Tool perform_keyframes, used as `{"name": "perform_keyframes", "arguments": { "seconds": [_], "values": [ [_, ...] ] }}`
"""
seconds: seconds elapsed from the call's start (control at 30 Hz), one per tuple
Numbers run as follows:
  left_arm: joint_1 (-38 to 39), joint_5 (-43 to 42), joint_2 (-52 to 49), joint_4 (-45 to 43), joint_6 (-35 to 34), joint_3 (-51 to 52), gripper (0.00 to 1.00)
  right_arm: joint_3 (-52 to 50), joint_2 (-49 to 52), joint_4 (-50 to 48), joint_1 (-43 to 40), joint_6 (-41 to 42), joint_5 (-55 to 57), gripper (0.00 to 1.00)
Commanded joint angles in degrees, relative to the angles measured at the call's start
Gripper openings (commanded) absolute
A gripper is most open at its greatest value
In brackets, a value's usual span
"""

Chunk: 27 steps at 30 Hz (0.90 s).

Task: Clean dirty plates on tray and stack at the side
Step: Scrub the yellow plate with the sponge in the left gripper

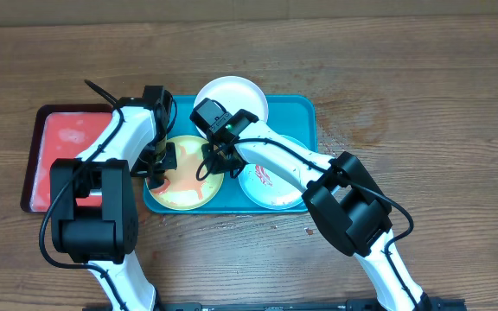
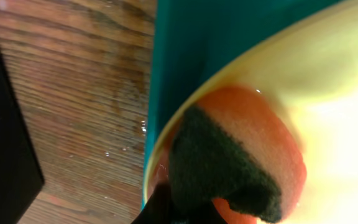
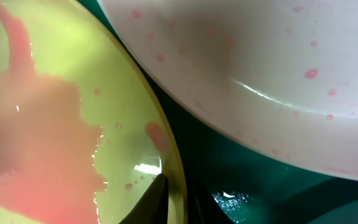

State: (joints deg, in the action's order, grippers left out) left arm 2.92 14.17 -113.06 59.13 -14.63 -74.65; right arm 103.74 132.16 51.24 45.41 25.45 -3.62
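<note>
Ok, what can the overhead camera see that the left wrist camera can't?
Only overhead: the left arm and right arm, the round white plastic plate, the round light blue-green plastic plate and the small red rectangular tray. Both: the red-orange sponge with a dark scrub side, the round yellow-green plastic plate, the big teal-blue plastic tray and the wooden table.
</note>
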Motion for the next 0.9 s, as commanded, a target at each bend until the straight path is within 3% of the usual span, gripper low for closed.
{"name": "perform_keyframes", "arguments": {
  "seconds": [0.0, 0.17, 0.33, 0.43, 0.7, 0.87],
  "values": [
    [-0.6, 5.4, -0.6, 0.8, -2.0, -1.4, 0.04, -1.9, 0.6, 0.6, -0.2, -0.2, 1.0, 0.13],
    [-0.6, -3.0, -0.6, 2.5, -2.1, -6.9, 0.04, -1.9, 0.6, 0.1, -0.2, -0.2, 1.0, 0.13],
    [-0.6, -23.9, -0.7, -2.4, -2.2, -8.2, 0.04, -1.9, 0.6, 0.0, -0.2, -0.1, 1.0, 0.13],
    [-0.5, -30.7, -1.0, -5.4, -3.8, -6.6, 0.04, -1.9, 0.6, 0.0, -0.2, -0.1, 1.0, 0.13],
    [-0.6, -30.3, -1.0, -10.9, -5.3, 1.1, 0.04, -1.9, 0.6, 0.0, -0.2, -0.2, 1.0, 0.13],
    [-0.8, -17.4, -1.0, -9.1, -5.4, 2.1, 0.04, -1.9, 0.6, 0.0, -0.2, -0.2, 1.0, 0.10]
  ]
}}
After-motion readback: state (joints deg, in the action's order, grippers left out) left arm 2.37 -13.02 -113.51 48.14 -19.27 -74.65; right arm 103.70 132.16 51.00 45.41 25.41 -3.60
